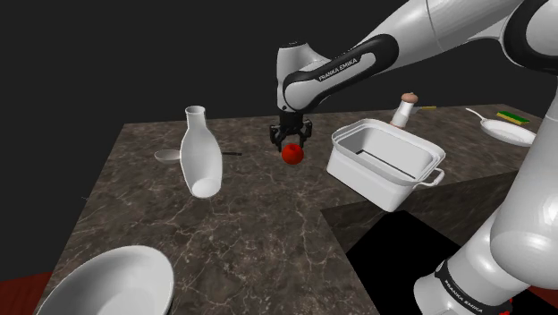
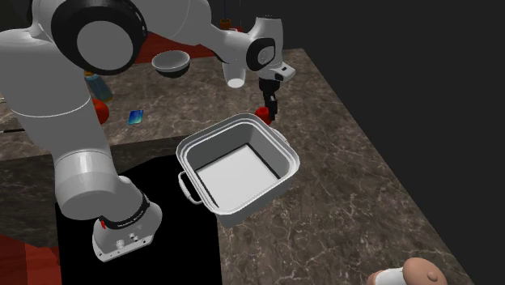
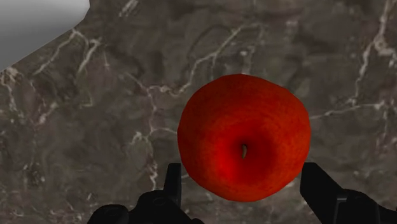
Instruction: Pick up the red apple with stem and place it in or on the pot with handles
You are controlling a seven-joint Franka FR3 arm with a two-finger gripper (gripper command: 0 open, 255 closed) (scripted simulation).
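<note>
The red apple point(image 1: 292, 155) sits on the dark marble counter, a little to the shoulder view's left of the white square pot with handles point(image 1: 368, 177). My black gripper point(image 1: 291, 141) comes straight down onto it, open above the apple. In the wrist view the apple point(image 3: 245, 137) shows its stem dimple, and the open fingers point(image 3: 172, 184) stand on either side of it without touching it. In the second exterior view the apple point(image 2: 260, 112) lies just beyond the pot's rim point(image 2: 277, 144), partly hidden by the gripper point(image 2: 270, 108).
A white bottle point(image 1: 200, 152) stands at the shoulder view's left with a spoon point(image 1: 165, 155) behind it. A white bowl point(image 1: 107, 282) is at the front left. A shaker point(image 1: 407, 109) and a pan point(image 1: 505, 132) lie behind the pot. A black area point(image 1: 402, 251) cuts into the counter.
</note>
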